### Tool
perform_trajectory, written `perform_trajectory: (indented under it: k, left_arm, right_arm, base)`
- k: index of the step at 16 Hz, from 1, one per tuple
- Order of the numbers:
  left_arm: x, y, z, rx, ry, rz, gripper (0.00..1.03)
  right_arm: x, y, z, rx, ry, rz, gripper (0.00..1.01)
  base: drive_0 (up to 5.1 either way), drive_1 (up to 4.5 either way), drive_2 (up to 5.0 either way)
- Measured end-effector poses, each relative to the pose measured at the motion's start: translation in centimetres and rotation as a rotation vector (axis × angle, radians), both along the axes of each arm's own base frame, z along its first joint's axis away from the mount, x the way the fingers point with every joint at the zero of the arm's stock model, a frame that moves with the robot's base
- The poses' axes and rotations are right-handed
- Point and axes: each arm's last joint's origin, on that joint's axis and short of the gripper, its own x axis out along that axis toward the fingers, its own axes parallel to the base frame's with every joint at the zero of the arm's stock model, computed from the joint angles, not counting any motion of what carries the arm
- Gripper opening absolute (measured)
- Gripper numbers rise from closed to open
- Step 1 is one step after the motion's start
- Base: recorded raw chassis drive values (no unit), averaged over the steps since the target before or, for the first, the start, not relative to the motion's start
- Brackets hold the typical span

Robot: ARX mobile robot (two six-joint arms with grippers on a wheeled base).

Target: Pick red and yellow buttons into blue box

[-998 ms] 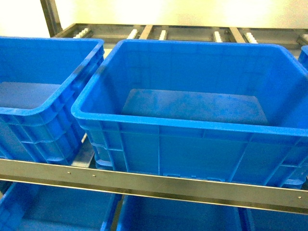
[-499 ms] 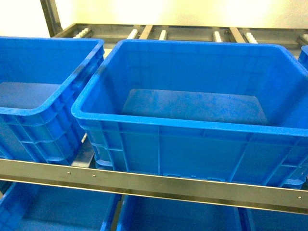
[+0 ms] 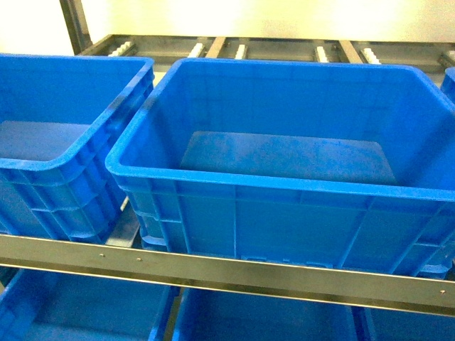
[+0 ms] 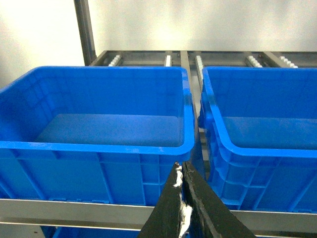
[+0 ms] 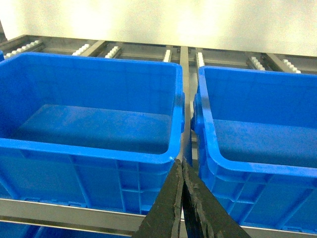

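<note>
Both my claws were clenched shut on nothing: the left gripper [image 4: 181, 173] hung low in front of the gap between two crates, its tips pressed together with a scrap of white padding showing between them, and the right gripper [image 5: 181, 168] sat the same way before its own pair of crates. Neither showed in the head view, so I judged both arms parked back from the rack, waiting. The blue box [image 3: 142, 153] stood centre on the upper shelf, bare-floored, its near wall against the steel rail [image 3: 227, 273] that seemed to keep it from sliding off. A second crate [image 3: 71, 160] sat just to its left. No red or yellow buttons appeared anywhere. No brand, label or writing could be read.
</note>
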Motion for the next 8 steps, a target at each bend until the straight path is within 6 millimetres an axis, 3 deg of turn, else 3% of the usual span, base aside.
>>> perform_trajectory:
  k: [8]
  left_arm:
    - [-1.5, 0.0, -0.4, 0.000, 0.016, -0.001, 0.02]
  right_arm:
    - [-1.7, 0.0, -0.4, 0.000, 0.009, 0.000, 0.02]
  base:
    - [0.0, 0.00, 0.0]
